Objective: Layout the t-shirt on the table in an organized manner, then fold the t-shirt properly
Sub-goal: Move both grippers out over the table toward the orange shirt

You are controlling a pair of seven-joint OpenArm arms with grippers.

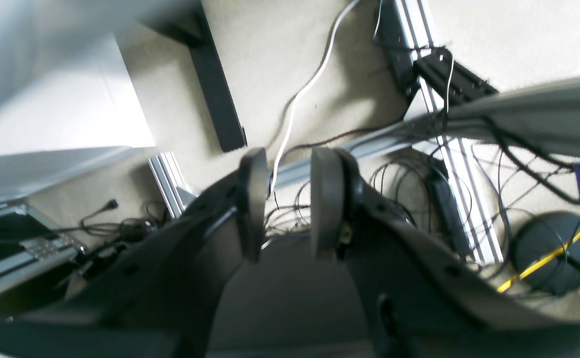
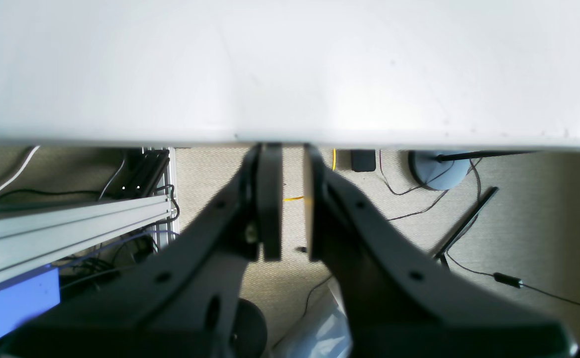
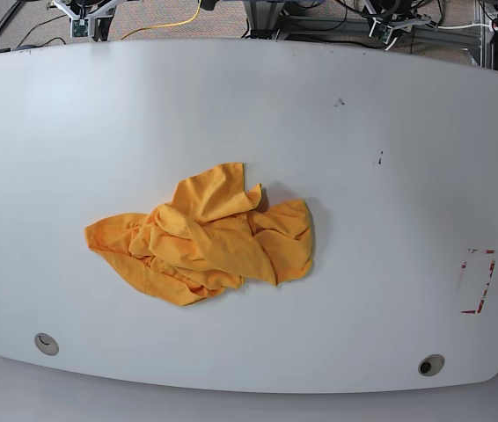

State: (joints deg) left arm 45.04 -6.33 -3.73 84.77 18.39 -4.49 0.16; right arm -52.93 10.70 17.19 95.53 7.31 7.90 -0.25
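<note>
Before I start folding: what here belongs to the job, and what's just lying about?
Job: t-shirt, crumpled; table; left gripper; right gripper.
Lying about: red tape outline, two grommets, floor cables.

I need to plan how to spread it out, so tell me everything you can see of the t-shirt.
The t-shirt is orange-yellow soft fabric, crumpled into a wrinkled heap with overlapping folds, so neckline and sleeves cannot be told apart. It lies near the middle of the white table, slightly toward the base view's left, resting only on the tabletop. Neither arm shows in that view; nothing else touches it.
</note>
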